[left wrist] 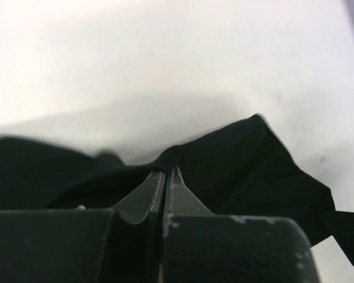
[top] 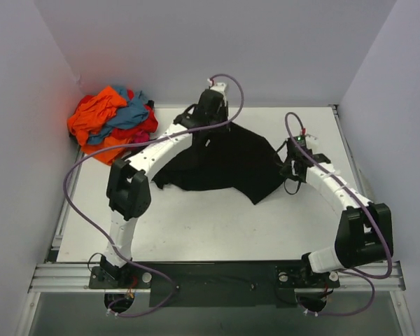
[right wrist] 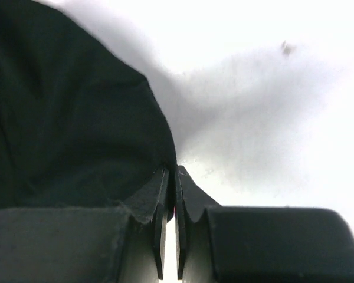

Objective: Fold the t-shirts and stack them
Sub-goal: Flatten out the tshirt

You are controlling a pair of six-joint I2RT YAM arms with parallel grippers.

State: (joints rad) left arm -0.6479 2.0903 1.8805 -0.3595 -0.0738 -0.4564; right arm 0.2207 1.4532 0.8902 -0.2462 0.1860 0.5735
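Observation:
A black t-shirt lies rumpled in the middle of the white table, print not showing. My left gripper is at its far edge. In the left wrist view its jaws are shut on a pinch of the black cloth. My right gripper is at the shirt's right corner. The right wrist view shows that gripper shut on the edge of the black cloth. The other t-shirts, orange, teal-blue, red and magenta, sit heaped in a pile at the far left corner.
The white table is boxed in by pale walls at the back and on both sides. Purple cables loop off each arm. The arm bases sit on a rail at the near edge.

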